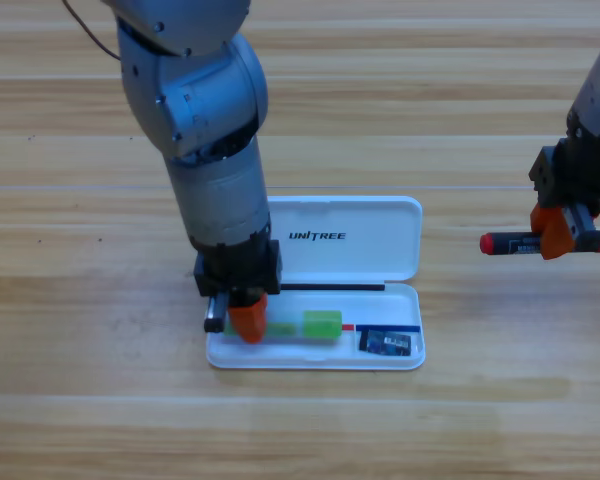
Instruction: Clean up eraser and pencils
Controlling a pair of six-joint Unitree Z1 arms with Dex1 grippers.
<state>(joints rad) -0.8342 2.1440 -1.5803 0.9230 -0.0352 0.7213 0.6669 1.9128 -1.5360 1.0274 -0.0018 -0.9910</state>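
The white case lies open, its lid [380, 215] to the back and its tray [310, 361] in front. My left gripper [246, 322] points down into the tray's left end, shut on the light green pencil [321, 323], which lies along the tray. The eraser [388, 343], a small dark block with a pale label, rests in the tray's right end. At the right edge, above the table, my right gripper [558, 232] is shut on the black pencil with red ends [508, 242], held level. The green pencil's left end is hidden under the left jaws.
The left arm's grey body [205, 130] rises over the table behind the case and covers the lid's left part. Bare wooden table [100, 400] surrounds the case on all sides.
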